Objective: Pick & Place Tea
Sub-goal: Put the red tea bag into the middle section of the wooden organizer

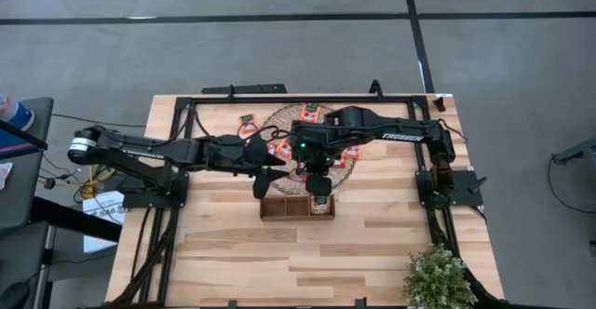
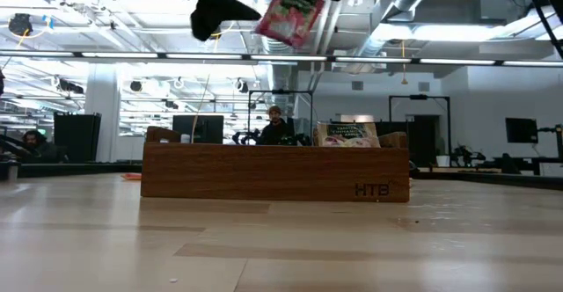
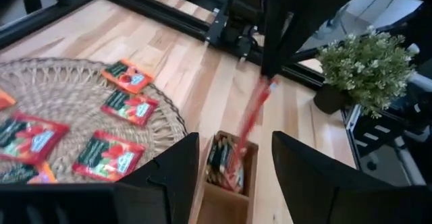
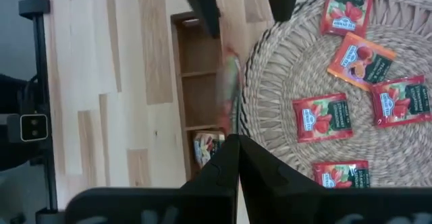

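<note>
Low view shows "HTB" stamped on the front wall of the wooden tray, near its right end. A pale sachet standing in the tray carries green lettering too small to read with confidence. "TROSSEN" is printed in white on the right arm in the high view.

The right arm reaches in from the table's right side across the woven mat, bending down so that the right gripper hangs above the tray's right-end compartment. Its fingers are closed on a red tea sachet, which hangs tilted in the air above the tray; in the left wrist view the same sachet appears edge-on, probably pinched by its top edge.

The left arm stretches from the table's left side, high over the mat's near edge, with the left gripper just beside the tray. Its fingers stand apart and hold nothing.

Other red sachets lie flat and scattered on the mat, some with "STRAWBERRY" legible along the top.
</note>
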You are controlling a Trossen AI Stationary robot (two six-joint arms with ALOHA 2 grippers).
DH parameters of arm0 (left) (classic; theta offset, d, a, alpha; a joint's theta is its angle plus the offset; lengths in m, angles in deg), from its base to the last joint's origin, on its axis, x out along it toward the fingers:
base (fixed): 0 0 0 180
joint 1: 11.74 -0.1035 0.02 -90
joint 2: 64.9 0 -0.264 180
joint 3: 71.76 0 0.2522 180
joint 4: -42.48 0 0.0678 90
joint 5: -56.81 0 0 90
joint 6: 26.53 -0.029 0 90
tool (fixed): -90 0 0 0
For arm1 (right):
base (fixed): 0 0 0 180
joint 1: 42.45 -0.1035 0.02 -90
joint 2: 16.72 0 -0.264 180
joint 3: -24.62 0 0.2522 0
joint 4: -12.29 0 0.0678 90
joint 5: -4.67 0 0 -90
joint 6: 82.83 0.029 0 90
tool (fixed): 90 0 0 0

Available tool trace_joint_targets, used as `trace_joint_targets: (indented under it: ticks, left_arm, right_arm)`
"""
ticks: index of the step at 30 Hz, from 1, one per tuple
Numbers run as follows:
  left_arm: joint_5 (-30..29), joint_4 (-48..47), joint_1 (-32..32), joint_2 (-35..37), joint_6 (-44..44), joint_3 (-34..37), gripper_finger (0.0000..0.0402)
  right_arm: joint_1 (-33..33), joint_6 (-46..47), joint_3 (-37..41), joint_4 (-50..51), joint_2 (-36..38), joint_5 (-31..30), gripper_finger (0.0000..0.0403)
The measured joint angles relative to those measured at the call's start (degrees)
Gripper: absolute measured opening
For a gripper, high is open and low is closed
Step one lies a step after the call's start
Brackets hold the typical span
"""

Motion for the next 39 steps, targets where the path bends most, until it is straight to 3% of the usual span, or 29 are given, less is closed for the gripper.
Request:
trace_joint_targets:
  ticks: [11, 34, 39]
  left_arm:
    - [0.1, 0.9, -0.4, -4.1, -3.4, -4.6, 0.0179]
    - [5.3, 0.9, -2.3, -4.1, -3.1, -4.7, 0.0179]
    - [5.4, 1.7, -2.3, -4.1, -3.1, -4.7, 0.0164]
  right_arm:
    - [0.0, -0.5, 0.0, 0.3, -0.2, 0.5, 0.0]
    - [0.1, -1.0, 0.1, -1.0, -0.2, 0.5, 0.0]
    - [0.1, -0.9, 0.1, -1.6, -0.2, 0.5, 0.0]
